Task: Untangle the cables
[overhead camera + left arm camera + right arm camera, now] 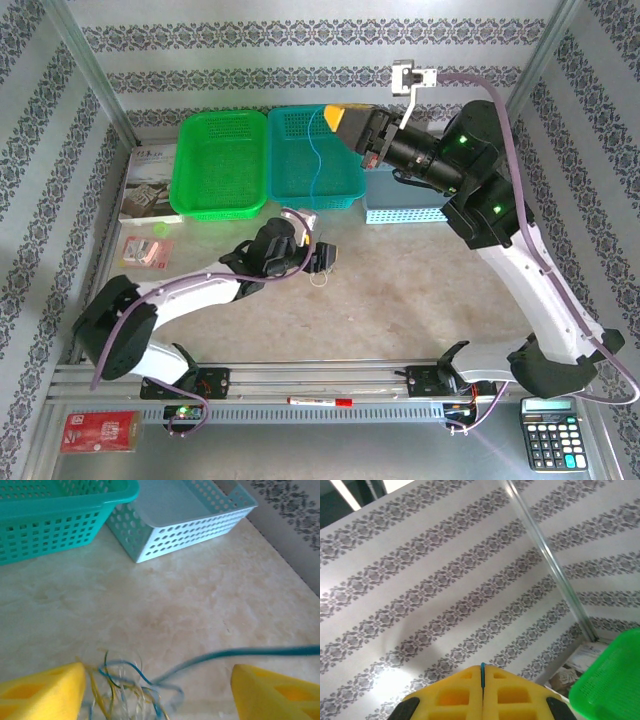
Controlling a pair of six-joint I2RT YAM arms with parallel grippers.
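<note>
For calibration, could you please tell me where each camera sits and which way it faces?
Top: above and behind the bases, looking down on the table; both arms show.
Left wrist: low, facing the teal basket; open left gripper straddles the tangle.
Right wrist: raised, facing the wall; shut right gripper pinches a blue cable.
Shared: top and left wrist both see tangle and teal basket.

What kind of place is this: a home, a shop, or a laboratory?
Most likely a robot test bench in a laboratory. The left arm and right arm are bolted to a metal rail. Wallpapered panels fill a bare metal frame. A green basket stands on the table.
</note>
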